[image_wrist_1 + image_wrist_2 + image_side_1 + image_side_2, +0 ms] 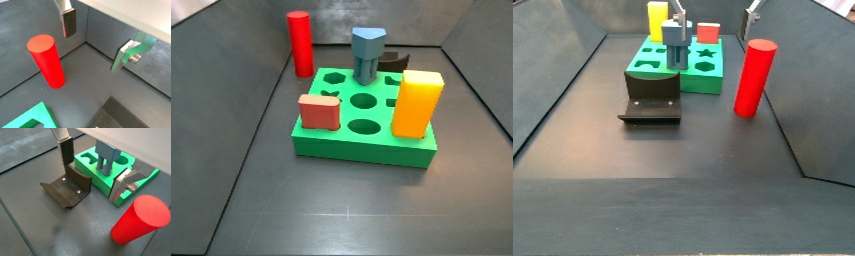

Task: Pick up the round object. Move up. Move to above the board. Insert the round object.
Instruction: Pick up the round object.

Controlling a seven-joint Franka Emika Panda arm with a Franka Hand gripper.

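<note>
The round object, a tall bright red cylinder (299,43), stands upright on the dark floor beside the board, apart from it; it shows in both wrist views (45,60) (140,220) and in a side view (752,77). The board (358,140) is a thick green block with shaped holes, seen also in a wrist view (100,178) and a side view (700,80). My gripper (100,37) is open and empty, high above the floor. The cylinder stands outside its gap, to one side of a finger (69,22). The gripper also shows in a wrist view (97,168) and a side view (718,10).
A yellow block (417,100), a short salmon-red block (318,112) and a grey-blue pentagonal peg (369,55) stand in the board. The dark fixture (651,95) sits on the floor next to the board. Grey walls (251,100) enclose the floor.
</note>
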